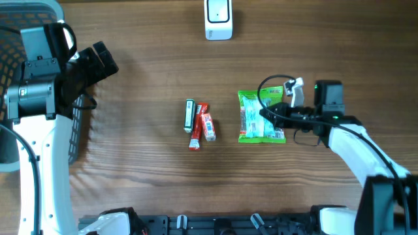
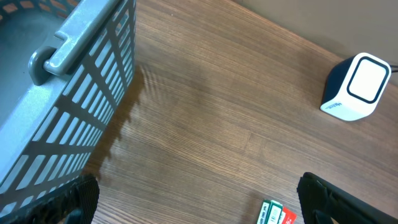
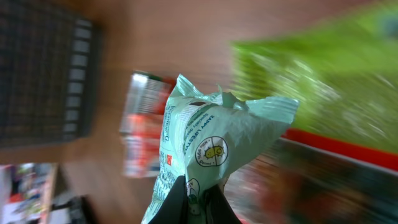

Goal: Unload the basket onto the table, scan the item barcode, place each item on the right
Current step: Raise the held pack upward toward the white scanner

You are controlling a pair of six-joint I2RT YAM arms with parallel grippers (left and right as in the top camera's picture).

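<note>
My right gripper (image 1: 268,115) is shut on the item, a pale green snack packet (image 3: 211,137), pinching its crinkled edge between the dark fingers (image 3: 180,202). In the overhead view the packet (image 1: 256,130) lies at the table's right of centre, over a brighter green bag (image 1: 249,100). Its barcode is hidden. The white scanner (image 1: 218,18) stands at the far edge and shows at the right of the left wrist view as the scanner (image 2: 356,87). My left gripper (image 1: 103,60) hangs open at the far left beside the basket, holding nothing.
A grey slatted basket (image 2: 74,81) stands at the left edge. A green bar and two red bars (image 1: 199,124) lie side by side mid-table. The right wrist view is blurred, with the bright green bag (image 3: 323,74) behind the packet.
</note>
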